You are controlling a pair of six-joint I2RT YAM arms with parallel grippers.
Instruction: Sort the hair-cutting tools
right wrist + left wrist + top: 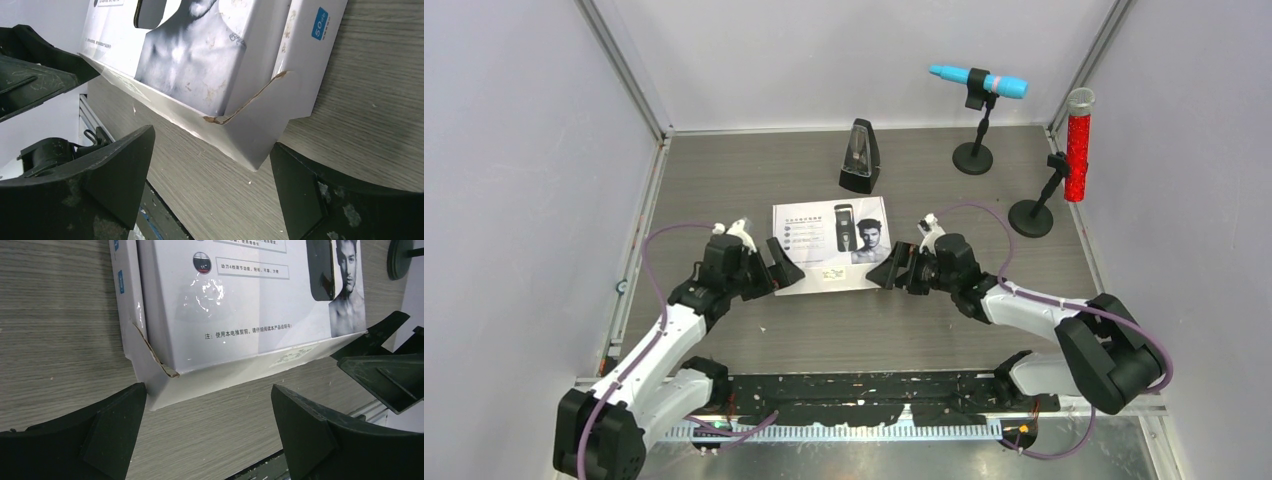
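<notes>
1. Top: clipper box (832, 245) lies flat mid-surface (724, 180). Left end effector (786, 263) released at its 7 o'clock corner, right end effector (886, 268) released at 5 o'clock. Metronome (860, 157) at box's 12
2. Left wrist: fingers (305, 432) spread wide, nothing held, torn box corner just ahead
3. Right wrist: fingers (100, 175) wide, empty, torn corner just ahead

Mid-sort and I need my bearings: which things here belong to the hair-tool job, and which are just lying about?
Job: white clipper box, left pincer and right pincer open at its near corners.
Lying about: black metronome, blue microphone, red microphone.
</notes>
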